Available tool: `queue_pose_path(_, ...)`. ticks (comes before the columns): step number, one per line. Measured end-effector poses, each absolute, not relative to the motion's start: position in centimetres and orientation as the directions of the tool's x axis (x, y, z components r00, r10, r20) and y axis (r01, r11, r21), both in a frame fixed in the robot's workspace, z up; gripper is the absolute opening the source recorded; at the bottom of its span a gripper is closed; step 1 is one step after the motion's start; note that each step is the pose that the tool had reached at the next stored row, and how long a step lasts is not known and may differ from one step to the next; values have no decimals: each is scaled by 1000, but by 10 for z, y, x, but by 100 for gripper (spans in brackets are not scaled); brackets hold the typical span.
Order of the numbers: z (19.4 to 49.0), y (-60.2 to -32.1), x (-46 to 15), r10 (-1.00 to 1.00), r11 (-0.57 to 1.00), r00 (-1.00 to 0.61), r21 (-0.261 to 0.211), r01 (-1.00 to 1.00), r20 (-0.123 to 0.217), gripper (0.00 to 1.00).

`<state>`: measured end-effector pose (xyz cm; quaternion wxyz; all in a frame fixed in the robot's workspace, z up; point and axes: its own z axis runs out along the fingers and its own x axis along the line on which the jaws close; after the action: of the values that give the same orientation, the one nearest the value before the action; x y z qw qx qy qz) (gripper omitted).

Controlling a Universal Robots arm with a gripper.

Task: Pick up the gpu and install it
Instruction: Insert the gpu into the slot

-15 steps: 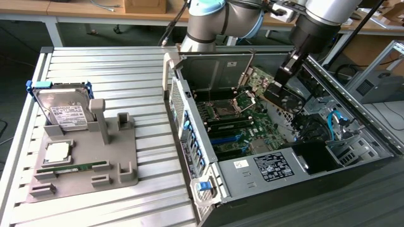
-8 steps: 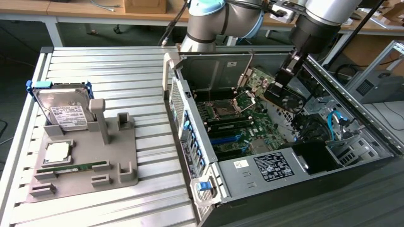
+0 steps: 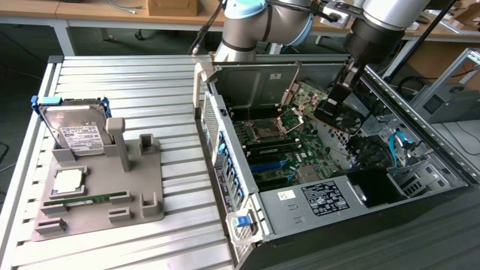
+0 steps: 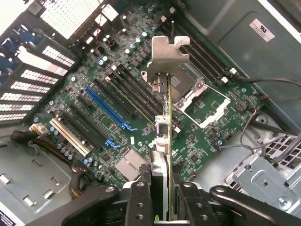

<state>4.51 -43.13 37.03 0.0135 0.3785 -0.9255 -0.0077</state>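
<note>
The gpu (image 4: pixel 164 132) hangs edge-on above the motherboard (image 4: pixel 117 61) inside the open computer case (image 3: pixel 248 84), clamped between the jaws of the gripper (image 4: pixel 163 207). Its silver bracket (image 4: pixel 165 54) appears clear of the slots. The hard drive (image 3: pixel 75 126) stands on the bench (image 3: pixel 165 84).

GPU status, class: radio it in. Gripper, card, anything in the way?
Status: gripper shut on gpu. Held edge-on above motherboard inside open case, not seated. Nothing seen between gpu and slots.

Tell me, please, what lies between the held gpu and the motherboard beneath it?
Seemingly nothing: in the exterior view the gpu, clamped in the hand, hangs clear above the motherboard.
</note>
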Motion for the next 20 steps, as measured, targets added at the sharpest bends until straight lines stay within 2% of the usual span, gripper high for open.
queue_pose_path(20,370,-431,45,-814,581,-581,24,-814,19,27)
